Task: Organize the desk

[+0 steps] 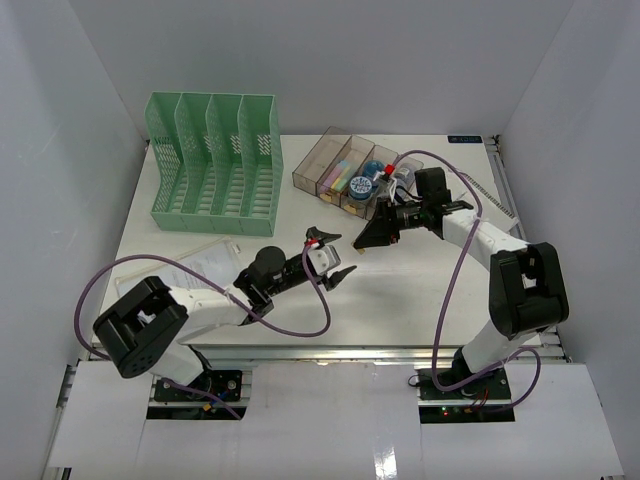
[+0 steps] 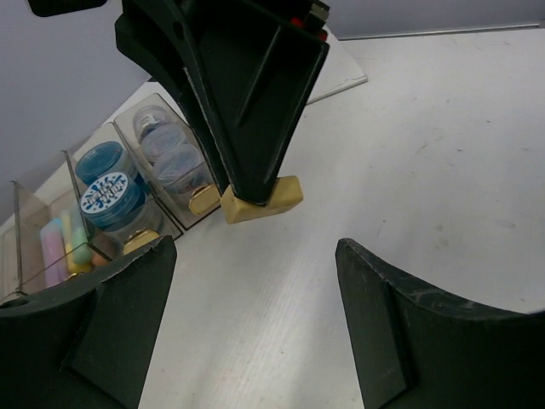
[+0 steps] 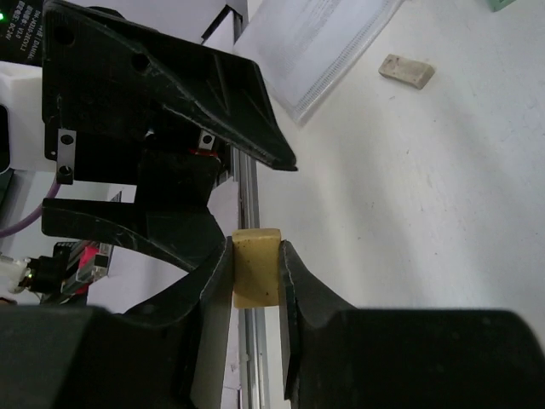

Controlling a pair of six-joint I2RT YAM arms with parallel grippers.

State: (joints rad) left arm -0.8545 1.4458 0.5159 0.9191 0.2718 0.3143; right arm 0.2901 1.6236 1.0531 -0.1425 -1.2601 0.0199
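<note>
The white desk carries everything. My right gripper hangs high over its middle, shut on a small yellowish eraser block. That block shows well above the tabletop in the left wrist view. My left gripper faces it from the left, open, with only bare desk between its fingers. The two grippers are close together but apart.
A clear compartment tray with blue-lidded jars and pastel pieces stands just behind the grippers. A green file rack is at the back left. A plastic paper sleeve lies front left, and a second small eraser lies near it.
</note>
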